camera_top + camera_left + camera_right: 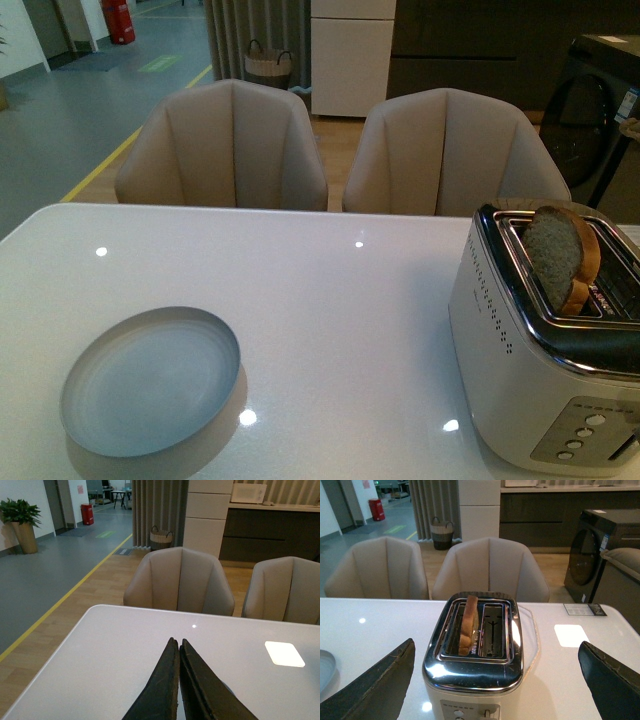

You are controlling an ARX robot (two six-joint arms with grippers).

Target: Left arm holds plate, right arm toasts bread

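Bread [560,258], a speckled light brown wholemeal slice with darker crust and rounded top, stands upright, half risen from one slot of the glossy cream toaster with a chrome top [475,667]. Seen from its wrist camera, the right arm's black angular gripper [495,680] is spread wide, its matte fingers apart on either side of the toaster, touching nothing. The left arm's black gripper [179,680] has its tapered fingers pressed together above the smooth white table [330,300]. Well apart from the toaster, the round shallow grey-blue plate [150,382] sits on the tabletop.
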